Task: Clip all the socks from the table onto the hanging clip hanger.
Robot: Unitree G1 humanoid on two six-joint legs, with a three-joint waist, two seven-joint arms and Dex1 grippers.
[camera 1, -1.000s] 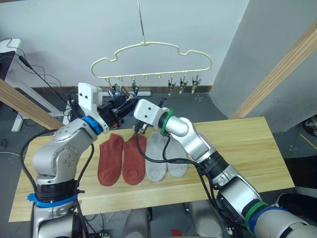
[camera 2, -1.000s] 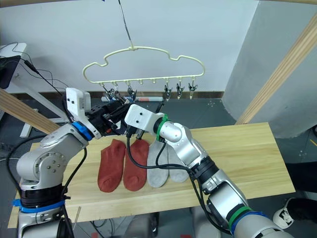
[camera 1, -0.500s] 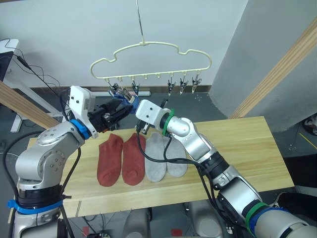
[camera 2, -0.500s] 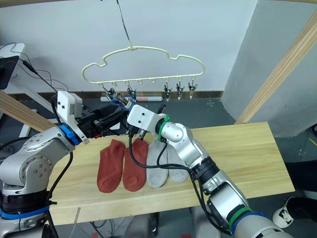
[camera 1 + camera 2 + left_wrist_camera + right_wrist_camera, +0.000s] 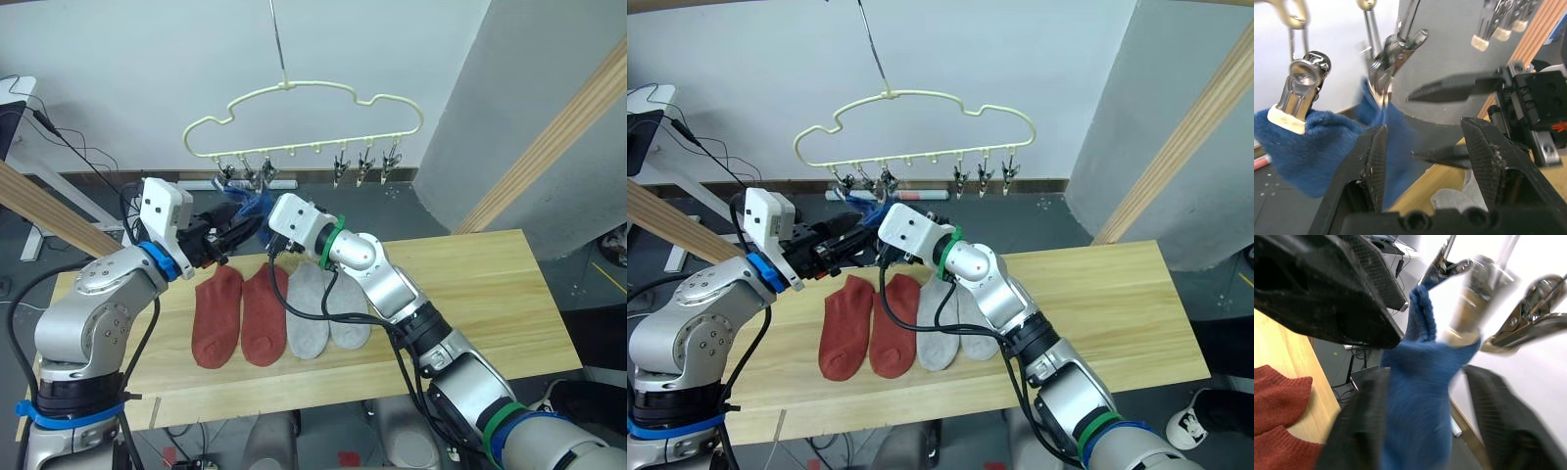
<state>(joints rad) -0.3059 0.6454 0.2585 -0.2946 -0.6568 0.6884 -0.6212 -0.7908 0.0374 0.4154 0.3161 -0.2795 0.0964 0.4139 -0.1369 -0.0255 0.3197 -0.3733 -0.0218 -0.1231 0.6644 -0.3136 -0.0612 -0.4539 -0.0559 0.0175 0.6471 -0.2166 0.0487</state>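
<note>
Both grippers sit high beneath the clip hanger [image 5: 304, 122], beside two fuzzy blue socks [image 5: 1308, 147] pinched in small metal clips [image 5: 1300, 90]. The left gripper [image 5: 1425, 147] is spread apart and empty, close by the socks. The right gripper [image 5: 1420, 396] also looks spread, a blue sock between its fingers. A nudge could swing the thin wire hanger or tug soft fabric loose. Two rust-red socks [image 5: 240, 313] and two grey socks [image 5: 328, 313] lie flat on the wooden surface [image 5: 490, 294] below the grippers.

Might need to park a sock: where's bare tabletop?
The table is bare right of the grey socks, out to its far end. Crowded at left: red socks, both grippers and blue socks under the clip hanger.
</note>
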